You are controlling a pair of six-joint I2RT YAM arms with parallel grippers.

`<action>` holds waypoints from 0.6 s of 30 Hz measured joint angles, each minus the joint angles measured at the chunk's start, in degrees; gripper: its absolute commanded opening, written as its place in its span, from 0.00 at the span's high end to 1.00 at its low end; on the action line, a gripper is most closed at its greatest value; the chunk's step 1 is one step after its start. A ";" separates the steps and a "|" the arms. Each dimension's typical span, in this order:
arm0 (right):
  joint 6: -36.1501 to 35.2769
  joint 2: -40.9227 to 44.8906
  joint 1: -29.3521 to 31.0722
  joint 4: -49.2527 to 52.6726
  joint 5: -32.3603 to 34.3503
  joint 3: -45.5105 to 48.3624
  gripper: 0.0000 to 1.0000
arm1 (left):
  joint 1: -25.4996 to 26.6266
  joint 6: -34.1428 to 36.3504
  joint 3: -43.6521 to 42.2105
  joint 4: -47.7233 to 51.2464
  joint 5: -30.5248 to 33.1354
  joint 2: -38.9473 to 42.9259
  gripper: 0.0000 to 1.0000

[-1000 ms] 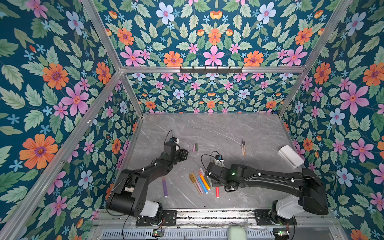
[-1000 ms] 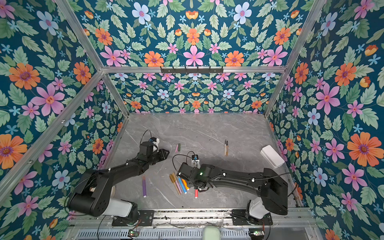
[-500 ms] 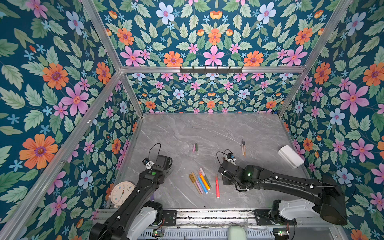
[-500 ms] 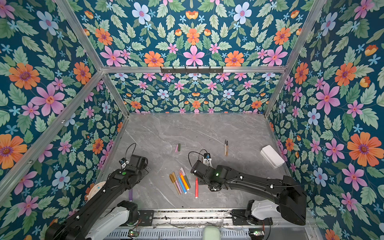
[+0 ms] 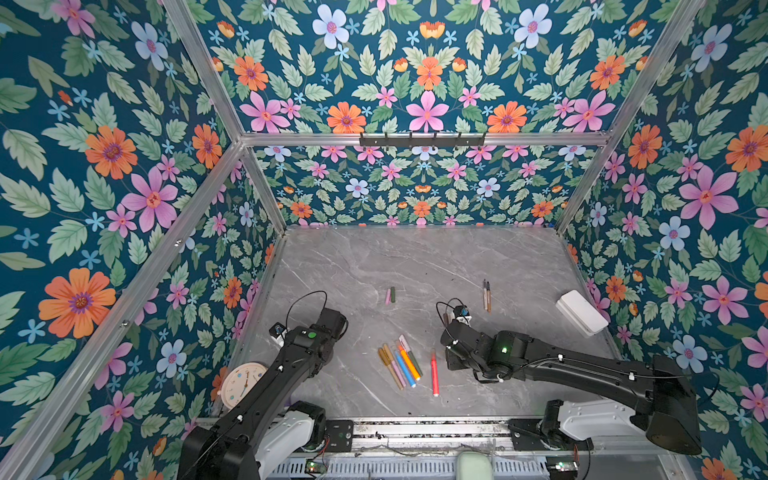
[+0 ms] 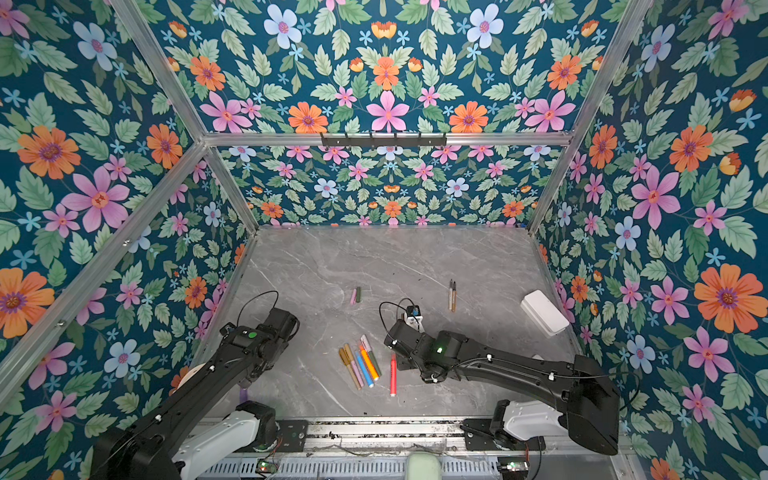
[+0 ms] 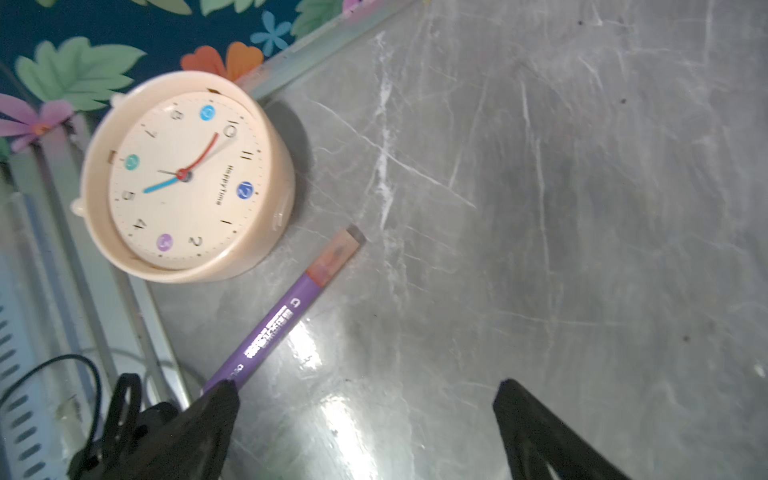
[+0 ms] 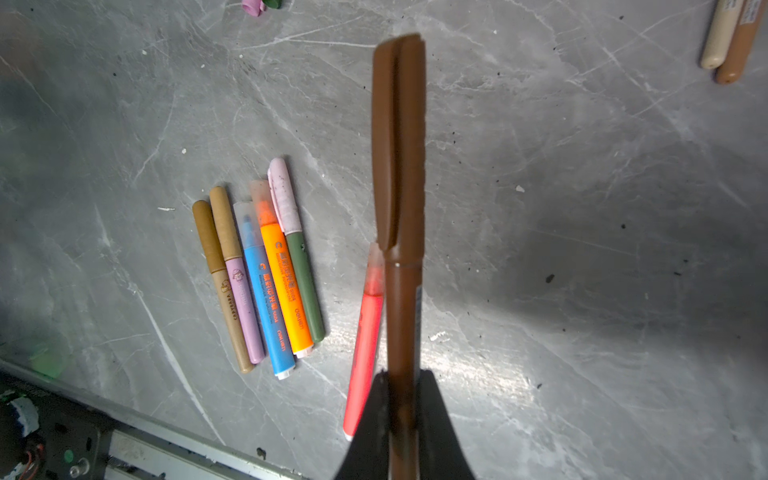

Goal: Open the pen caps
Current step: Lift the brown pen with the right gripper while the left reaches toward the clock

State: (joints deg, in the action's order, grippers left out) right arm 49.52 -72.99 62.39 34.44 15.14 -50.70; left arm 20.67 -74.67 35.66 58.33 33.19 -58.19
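My right gripper (image 8: 403,386) is shut on the barrel of a brown pen (image 8: 401,316), held above the table with its brown cap (image 8: 399,141) still on. Below it lies a red pen (image 8: 365,340) with a translucent cap. Several capped pens (image 5: 401,361) lie side by side mid-table. My left gripper (image 7: 363,399) hangs open and empty over the near-left corner; a purple pen (image 7: 270,328) with a translucent orange cap (image 7: 336,253) lies on the table beside one finger (image 7: 216,411). A loose pink and a loose green cap (image 5: 390,295) lie further back.
A cream alarm clock (image 7: 183,174) lies face up by the left wall, close to the purple pen. A beige and a brown pen (image 5: 486,295) lie toward the back right. A white box (image 5: 582,311) rests against the right wall.
My left arm has drawn back from mid-table to the near-left corner and its jaws have opened wide. My right arm has shifted right with the brown pen, uncovering the red pen.
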 measured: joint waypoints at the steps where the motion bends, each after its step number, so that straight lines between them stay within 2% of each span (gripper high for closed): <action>1: 0.00 -0.02 0.00 0.00 -0.02 0.07 1.00 | 0.00 -0.74 -0.02 0.72 0.87 -0.81 0.00; 9: 0.04 1.70 0.00 -0.31 -1.49 1.07 1.00 | 0.00 -10.43 2.01 7.15 5.81 -9.03 0.01; 18: 0.92 6.32 0.00 0.52 -1.40 3.34 1.00 | -0.52 -13.88 1.77 6.78 6.86 -13.64 0.01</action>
State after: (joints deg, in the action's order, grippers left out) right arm 50.43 -66.67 62.39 34.96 13.74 -47.35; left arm 20.14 -88.55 37.43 65.10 40.05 -71.83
